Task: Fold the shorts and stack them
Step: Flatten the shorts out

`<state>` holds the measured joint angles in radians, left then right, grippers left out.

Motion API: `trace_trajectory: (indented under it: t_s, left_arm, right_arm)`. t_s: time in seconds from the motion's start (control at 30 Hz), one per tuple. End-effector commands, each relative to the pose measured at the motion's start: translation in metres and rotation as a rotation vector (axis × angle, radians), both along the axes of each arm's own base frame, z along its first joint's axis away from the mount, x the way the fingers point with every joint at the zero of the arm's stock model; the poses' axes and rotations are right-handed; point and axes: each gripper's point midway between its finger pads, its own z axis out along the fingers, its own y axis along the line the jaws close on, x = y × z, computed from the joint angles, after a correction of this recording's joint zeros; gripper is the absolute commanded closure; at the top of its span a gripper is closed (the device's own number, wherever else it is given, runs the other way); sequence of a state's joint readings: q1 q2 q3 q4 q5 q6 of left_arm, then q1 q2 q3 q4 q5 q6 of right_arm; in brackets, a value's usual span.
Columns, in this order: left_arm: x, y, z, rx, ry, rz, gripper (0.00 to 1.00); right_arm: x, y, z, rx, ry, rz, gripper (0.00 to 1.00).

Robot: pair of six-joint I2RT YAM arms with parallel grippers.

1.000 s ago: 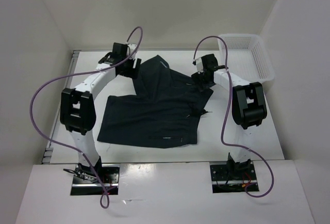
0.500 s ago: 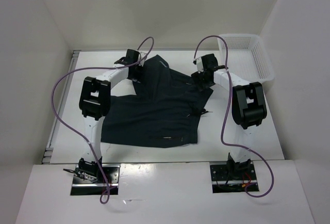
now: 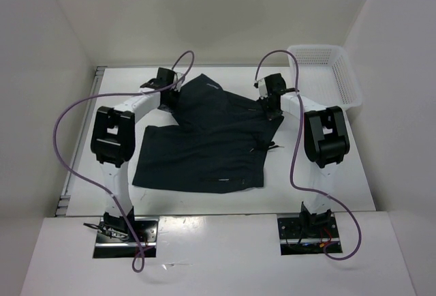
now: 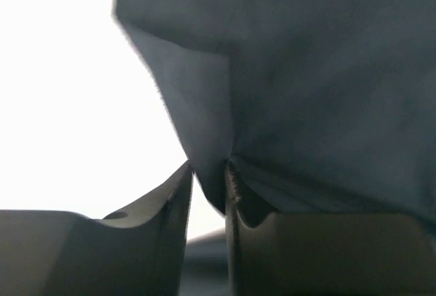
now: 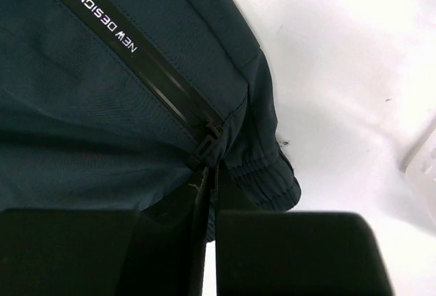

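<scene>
The black shorts (image 3: pixel 211 142) lie spread on the white table, waistband at the right, one leg reaching toward the back. My left gripper (image 3: pixel 172 100) sits at the far left edge of that leg. In the left wrist view a fold of the shorts (image 4: pixel 204 125) lies between the still-open fingertips (image 4: pixel 178 190). My right gripper (image 3: pixel 272 110) is at the far right side by the waistband. In the right wrist view it is shut on the shorts (image 5: pixel 122 78) at a pocket zipper pull (image 5: pixel 211 142), next to the gathered waistband (image 5: pixel 269 173). White lettering (image 5: pixel 105 20) marks the pocket.
A white mesh basket (image 3: pixel 351 81) stands at the back right corner, and its edge (image 5: pixel 422 153) shows in the right wrist view. White walls close in the table (image 3: pixel 116 115) on three sides. Purple cables loop over both arms.
My left gripper came down onto the leg's far edge and partly closed around a fold. My right gripper closed where it stood.
</scene>
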<state>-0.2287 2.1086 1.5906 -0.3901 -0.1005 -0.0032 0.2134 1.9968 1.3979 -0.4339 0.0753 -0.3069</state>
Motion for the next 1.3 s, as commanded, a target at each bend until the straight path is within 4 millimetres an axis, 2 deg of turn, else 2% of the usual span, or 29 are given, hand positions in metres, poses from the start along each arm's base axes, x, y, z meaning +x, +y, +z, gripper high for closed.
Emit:
trace_trajectory:
  t_s: [0.0,0.03,0.07,0.1,0.13,0.17,0.2,0.23,0.27,0.3,0.33,0.37,0.4,0.43,0.53,0.57,0.6,0.67,0.7,0.77,0.87,0.9,0.97,1.03,1.13,1.2,1.23,1.27]
  left_arm:
    - [-0.01,0.02,0.041,0.003,-0.051,0.035,0.6]
    - [-0.02,0.024,0.039,-0.002,-0.035,0.038,0.59]
    - [-0.027,0.031,0.035,0.002,-0.016,0.049,0.59]
    - [-0.032,0.032,0.031,0.004,-0.004,0.049,0.59]
    - [-0.038,0.038,0.029,0.006,0.007,0.059,0.6]
    - [-0.052,0.044,0.012,0.016,0.055,0.068,0.63]
    - [-0.059,0.046,0.005,0.02,0.077,0.068,0.67]
    - [-0.064,0.046,0.003,0.022,0.085,0.068,0.72]
    - [-0.067,0.047,0.0,0.024,0.094,0.068,0.72]
    - [-0.062,0.044,0.005,0.013,0.081,0.064,0.72]
    - [-0.055,0.037,0.012,-0.021,0.062,0.045,0.67]
    - [-0.046,0.033,0.023,-0.04,0.033,0.035,0.55]
    - [-0.04,0.03,0.023,-0.05,0.037,0.028,0.51]
    - [-0.021,0.025,0.043,-0.068,-0.02,0.021,0.48]
    - [0.006,0.02,0.048,-0.075,-0.061,0.019,0.39]
    - [0.021,0.02,0.06,-0.071,-0.103,0.027,0.36]
    - [0.029,0.014,0.048,-0.07,-0.094,0.018,0.34]
    - [0.044,0.015,0.046,-0.057,-0.109,0.03,0.31]
    - [0.053,0.008,0.042,-0.058,-0.113,0.019,0.31]
    - [0.058,0.011,0.034,-0.037,-0.113,0.035,0.3]
    - [0.064,0.012,0.022,-0.006,-0.116,0.05,0.29]
    - [0.066,0.014,0.024,0.001,-0.128,0.058,0.29]
    - [0.065,0.014,0.01,0.007,-0.103,0.057,0.27]
    - [0.073,0.011,0.012,-0.005,-0.116,0.051,0.27]
    - [0.076,0.005,0.009,-0.006,-0.118,0.042,0.33]
    - [0.073,0.005,0.006,-0.004,-0.109,0.042,0.43]
    - [0.069,0.006,-0.005,0.001,-0.087,0.041,0.5]
    - [0.067,0.007,-0.008,0.003,-0.077,0.041,0.68]
  right_arm:
    - [0.009,0.003,-0.001,-0.003,-0.034,-0.001,0.96]
    - [0.009,0.003,-0.001,-0.003,-0.034,-0.001,0.96]
    - [0.008,0.007,-0.001,-0.003,-0.034,0.009,0.92]
    - [0.011,0.008,0.003,-0.001,-0.043,0.009,0.85]
    - [0.011,0.007,0.003,-0.006,-0.043,0.016,0.83]
    - [0.009,0.013,-0.002,0.001,-0.033,0.031,0.79]
    - [0.013,0.014,0.002,-0.001,-0.043,0.039,0.79]
    - [0.012,0.018,0.002,-0.001,-0.043,0.048,0.77]
    - [0.014,0.025,0.005,0.01,-0.05,0.063,0.77]
    - [0.012,0.024,0.004,0.008,-0.041,0.063,0.76]
    - [0.013,0.029,0.007,0.01,-0.05,0.072,0.76]
    - [0.013,0.031,0.007,0.018,-0.049,0.077,0.76]
    - [0.012,0.035,0.007,0.013,-0.049,0.096,0.75]
    - [0.012,0.035,0.007,0.013,-0.049,0.096,0.73]
    - [0.013,0.036,0.015,0.017,-0.067,0.096,0.72]
    - [0.01,0.035,0.012,0.015,-0.057,0.096,0.72]
    - [0.011,0.033,0.016,0.005,-0.068,0.098,0.72]
    - [0.006,0.032,0.011,0.0,-0.048,0.099,0.71]
    - [0.007,0.032,0.016,-0.003,-0.058,0.106,0.71]
    - [0.004,0.031,0.012,-0.005,-0.049,0.106,0.71]
    - [0.003,0.03,0.018,-0.007,-0.06,0.114,0.71]
    - [0.003,0.03,0.018,-0.007,-0.06,0.114,0.71]
    - [0.001,0.029,0.017,-0.009,-0.051,0.114,0.71]
    - [0.001,0.032,0.017,0.001,-0.049,0.121,0.71]
    - [0.001,0.032,0.017,0.001,-0.049,0.121,0.71]
    - [-0.004,0.03,0.017,-0.001,-0.04,0.121,0.71]
    - [-0.004,0.03,0.017,-0.001,-0.04,0.121,0.71]
    - [-0.004,0.03,0.017,-0.001,-0.04,0.121,0.71]
